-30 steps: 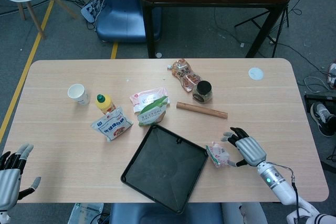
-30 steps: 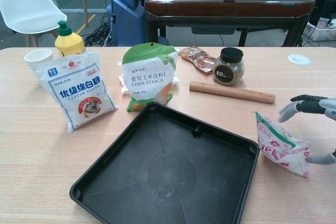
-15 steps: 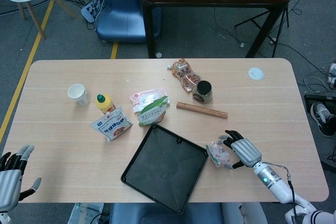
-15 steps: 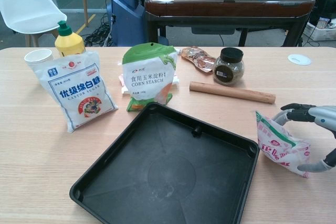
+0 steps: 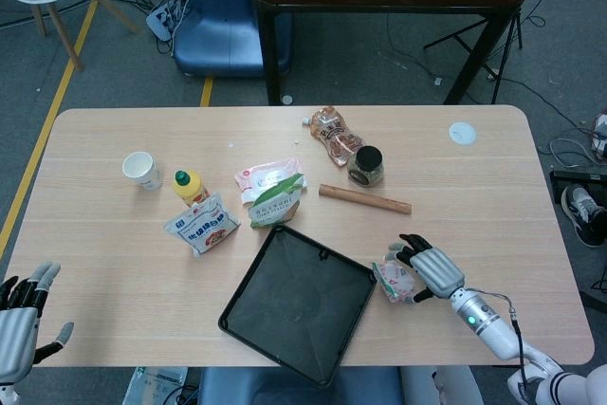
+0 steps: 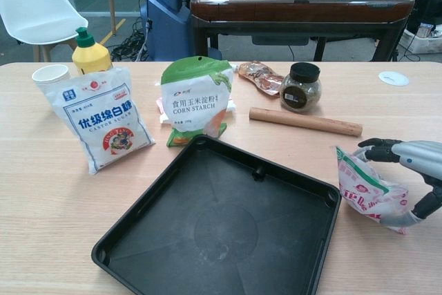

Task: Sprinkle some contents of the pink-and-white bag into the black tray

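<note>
The pink-and-white bag point(image 5: 394, 279) point(image 6: 366, 188) stands on the table just right of the black tray point(image 5: 294, 301) point(image 6: 221, 233). My right hand point(image 5: 432, 270) point(image 6: 414, 170) cups it from the right. Its fingers point(image 6: 376, 150) reach the bag's far top edge and the thumb lies at its near lower corner. The fingers are still spread wide and the bag looks undeformed. The tray has nothing in it. My left hand point(image 5: 19, 324) hangs off the table's near left corner, fingers apart and holding nothing.
Behind the tray stand a corn starch bag point(image 6: 197, 98), a white sugar bag point(image 6: 100, 119), a yellow bottle point(image 6: 90, 53) and a paper cup point(image 6: 50, 74). A wooden rolling pin point(image 6: 304, 121), a spice jar point(image 6: 301, 86) and a snack packet point(image 6: 259, 74) lie behind the right hand.
My right hand has moved left, from a little apart to around the pink-and-white bag. The bag has stayed in place. The left hand has not moved.
</note>
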Controlling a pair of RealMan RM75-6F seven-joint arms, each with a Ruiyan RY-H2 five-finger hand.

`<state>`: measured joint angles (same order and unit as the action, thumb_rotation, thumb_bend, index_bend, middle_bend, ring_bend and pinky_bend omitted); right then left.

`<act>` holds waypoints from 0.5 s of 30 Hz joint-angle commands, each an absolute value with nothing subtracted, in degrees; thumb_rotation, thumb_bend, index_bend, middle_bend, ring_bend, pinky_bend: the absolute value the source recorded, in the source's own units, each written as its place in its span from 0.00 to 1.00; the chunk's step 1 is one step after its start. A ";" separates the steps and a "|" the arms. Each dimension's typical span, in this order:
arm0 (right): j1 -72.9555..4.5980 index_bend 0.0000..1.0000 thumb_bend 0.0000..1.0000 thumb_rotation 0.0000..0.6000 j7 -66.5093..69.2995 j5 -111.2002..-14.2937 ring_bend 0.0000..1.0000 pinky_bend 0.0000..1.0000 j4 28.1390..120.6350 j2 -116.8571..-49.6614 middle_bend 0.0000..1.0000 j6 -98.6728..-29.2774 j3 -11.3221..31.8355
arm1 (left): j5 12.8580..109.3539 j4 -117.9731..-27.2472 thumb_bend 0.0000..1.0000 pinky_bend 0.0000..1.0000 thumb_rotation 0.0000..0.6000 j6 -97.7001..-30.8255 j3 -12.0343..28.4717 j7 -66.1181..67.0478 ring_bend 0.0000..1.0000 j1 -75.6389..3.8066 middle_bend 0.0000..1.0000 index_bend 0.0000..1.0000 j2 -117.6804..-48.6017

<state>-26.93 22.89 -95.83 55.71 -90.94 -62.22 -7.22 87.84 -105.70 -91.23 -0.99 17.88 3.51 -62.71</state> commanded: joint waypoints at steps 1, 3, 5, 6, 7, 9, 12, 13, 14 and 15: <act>-27.20 0.31 0.10 0.96 23.57 -95.88 0.04 0.01 54.59 -91.70 0.23 -62.16 -7.16 | 87.88 -105.64 0.25 0.06 1.00 -91.16 -0.96 17.86 0.15 3.44 0.11 0.10 -62.75; -27.38 0.35 0.16 0.99 24.12 -95.90 0.05 0.01 53.81 -92.23 0.25 -62.15 -7.10 | 87.90 -105.62 0.25 0.06 1.00 -91.14 -0.94 17.82 0.15 3.42 0.11 0.10 -62.78; -27.52 0.38 0.23 1.00 24.40 -95.99 0.07 0.01 53.18 -92.60 0.28 -62.31 -7.03 | 87.87 -105.61 0.25 0.06 1.00 -91.15 -0.93 17.80 0.15 3.44 0.11 0.10 -62.75; -27.57 0.41 0.27 1.00 24.42 -96.03 0.08 0.01 52.84 -92.76 0.31 -62.37 -7.02 | 87.83 -105.60 0.25 0.06 1.00 -91.17 -0.92 17.79 0.15 3.47 0.11 0.10 -62.74; -27.58 0.44 0.30 1.00 24.58 -96.06 0.10 0.01 52.50 -92.96 0.33 -62.63 -6.96 | 87.81 -105.61 0.25 0.06 1.00 -91.22 -0.93 17.76 0.15 3.51 0.11 0.10 -62.71; -27.45 0.48 0.36 1.00 25.09 -96.20 0.14 0.01 52.02 -93.14 0.37 -63.59 -6.84 | 87.81 -105.61 0.25 0.06 1.00 -91.36 -0.94 17.67 0.15 3.61 0.11 0.10 -62.66; -27.06 0.54 0.41 1.00 25.69 -96.34 0.20 0.01 51.53 -93.07 0.42 -65.48 -6.52 | 87.86 -105.62 0.25 0.06 1.00 -91.42 -1.00 17.38 0.15 3.70 0.11 0.10 -62.58; -26.93 0.56 0.43 1.00 25.77 -96.39 0.22 0.02 51.50 -92.86 0.43 -66.24 -6.38 | 87.87 -105.60 0.25 0.06 1.00 -91.37 -1.02 17.31 0.15 3.69 0.11 0.10 -62.54; -26.84 0.58 0.44 1.00 25.72 -96.45 0.24 0.02 51.58 -92.64 0.45 -66.89 -6.24 | 87.92 -105.60 0.25 0.06 1.00 -91.32 -1.03 17.24 0.15 3.66 0.11 0.10 -62.50; -26.74 0.59 0.45 1.00 25.37 -96.55 0.25 0.03 51.85 -92.20 0.46 -67.78 -6.04 | 88.03 -105.63 0.25 0.06 1.00 -91.30 -1.04 17.08 0.15 3.63 0.11 0.10 -62.46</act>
<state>-26.99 25.52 -96.38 51.72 -92.71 -66.70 -6.38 87.98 -105.62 -91.32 -1.03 17.14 3.65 -62.49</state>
